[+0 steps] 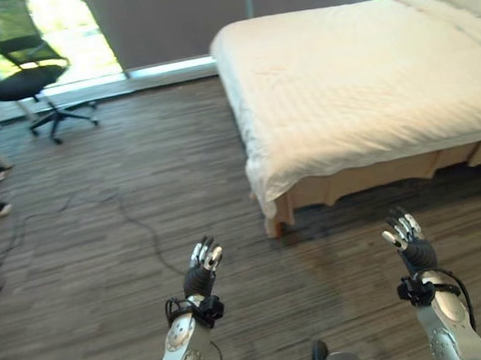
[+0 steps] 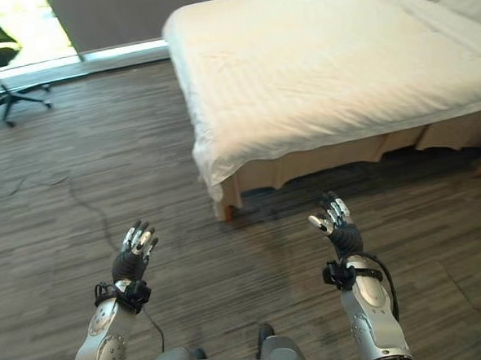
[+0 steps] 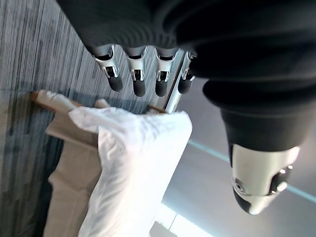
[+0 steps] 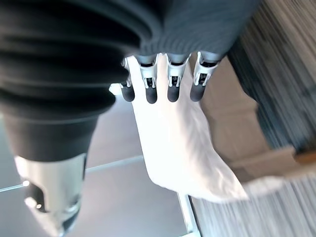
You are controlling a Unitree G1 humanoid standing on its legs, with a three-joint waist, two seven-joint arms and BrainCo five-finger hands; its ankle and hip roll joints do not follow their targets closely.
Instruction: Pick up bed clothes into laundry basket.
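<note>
Both hands raised and empty, short of the bed

The white bedding (image 1: 357, 83) lies spread on the bed (image 1: 371, 180) at about 1 o'clock, its long axis running away toward 2 o'clock. The left hand is nearer its corner than the right hand; both have relaxed, spread fingers. Striped dark floor (image 1: 129, 236) between, an office chair (image 1: 25, 67) at 10 o'clock by the window.

Dark striped floor (image 1: 129, 236) ran to a grey wall (image 1: 165, 21). A white bed (image 1: 365, 83) stood right; a black chair (image 1: 25, 71) stood by bright windows (image 1: 68, 27).
</note>
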